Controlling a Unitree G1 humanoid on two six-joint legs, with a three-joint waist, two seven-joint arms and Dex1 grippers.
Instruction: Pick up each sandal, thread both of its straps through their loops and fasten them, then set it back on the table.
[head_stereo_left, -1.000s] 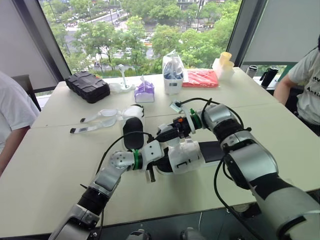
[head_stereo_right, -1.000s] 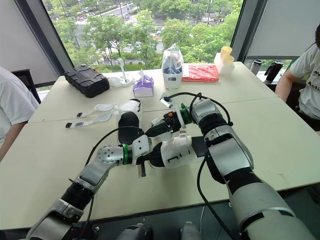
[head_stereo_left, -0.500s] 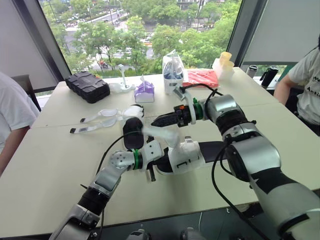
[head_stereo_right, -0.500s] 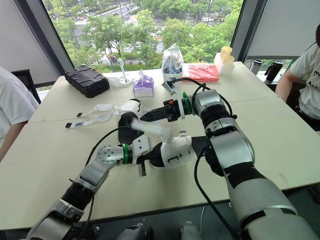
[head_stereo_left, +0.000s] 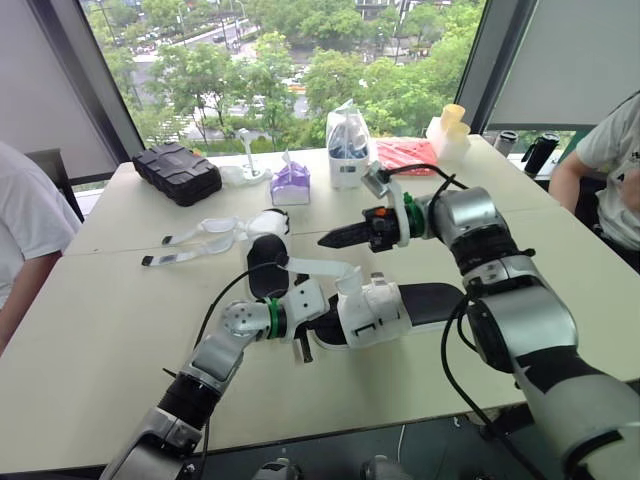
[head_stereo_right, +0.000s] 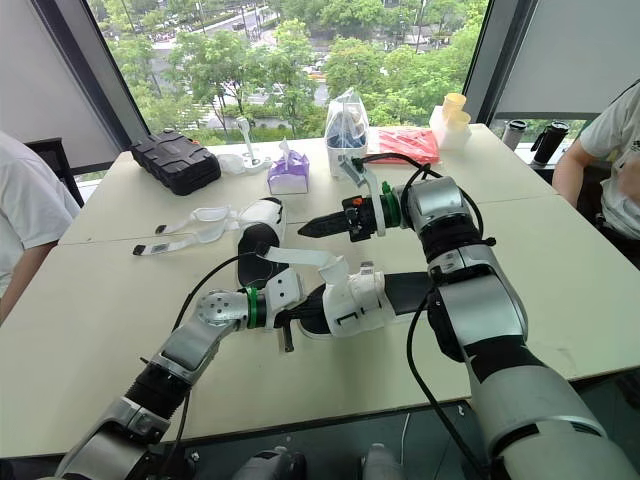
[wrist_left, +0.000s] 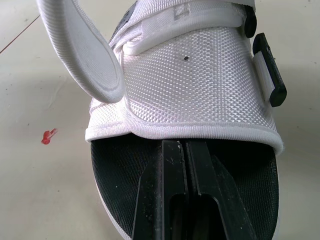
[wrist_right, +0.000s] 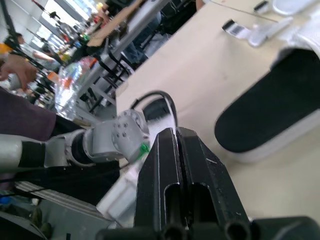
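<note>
Here, from the head, the sandal (head_stereo_left: 378, 308) is lying in the middle of the table (head_stereo_left: 90, 330), one strap (head_stereo_left: 316, 268) curling loose, the right gripper (head_stereo_left: 328, 239) hovering above it clenched and empty; the left wrist is showing the left gripper (wrist_left: 186, 146) lying clenched on its black insole (wrist_left: 117, 170); the right wrist is showing another sandal (wrist_right: 270, 102) farther left.

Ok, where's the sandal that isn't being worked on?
In the left eye view the spare sandal lies on the table behind the near sandal, toward the robot's left, straps trailing leftward, with the purple tissue box beyond it.
</note>
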